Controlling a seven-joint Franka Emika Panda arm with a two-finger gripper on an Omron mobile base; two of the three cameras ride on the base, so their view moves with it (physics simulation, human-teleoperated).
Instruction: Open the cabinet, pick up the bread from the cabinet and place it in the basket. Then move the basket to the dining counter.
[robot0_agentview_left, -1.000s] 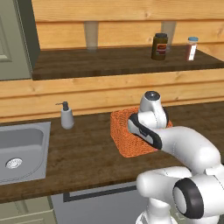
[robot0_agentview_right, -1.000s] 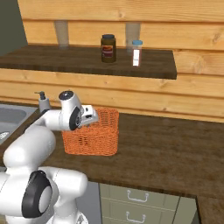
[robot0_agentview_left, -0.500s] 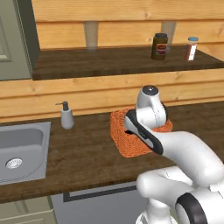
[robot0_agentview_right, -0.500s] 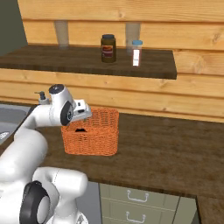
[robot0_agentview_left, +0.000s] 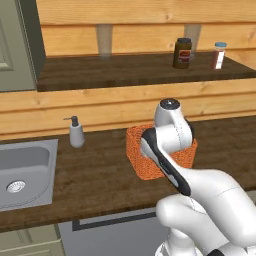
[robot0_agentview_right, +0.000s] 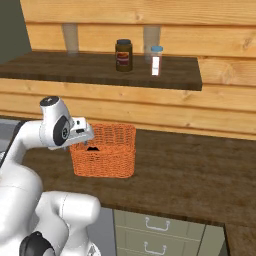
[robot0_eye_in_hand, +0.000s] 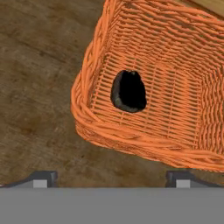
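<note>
The orange woven basket (robot0_eye_in_hand: 183, 65) stands on the dark wood worktop (robot0_eye_in_hand: 39, 65) below the shelf, also seen as the basket (robot0_agentview_left: 141, 159) and the basket (robot0_agentview_right: 107, 152). The bread (robot0_eye_in_hand: 129, 91), a dark rounded lump, lies on the basket's floor near its left wall. My gripper (robot0_eye_in_hand: 111, 180) hovers open above the basket's near rim, nothing between its fingertips (robot0_eye_in_hand: 41, 179). The arm hides the right part of the basket in the left base view. The dining counter is out of view.
A steel sink (robot0_agentview_left: 22, 172) and a soap dispenser (robot0_agentview_left: 76, 133) sit left of the basket. The shelf (robot0_agentview_right: 100, 70) above carries a dark jar (robot0_agentview_right: 123, 55) and a small bottle (robot0_agentview_right: 156, 60). A grey-green cabinet door (robot0_agentview_left: 12, 45) hangs upper left. Drawers (robot0_agentview_right: 160, 235) sit below the worktop.
The jaws went from shut to open and the bread now lies loose in the basket. The hand has drawn back toward the basket's near-left rim.
</note>
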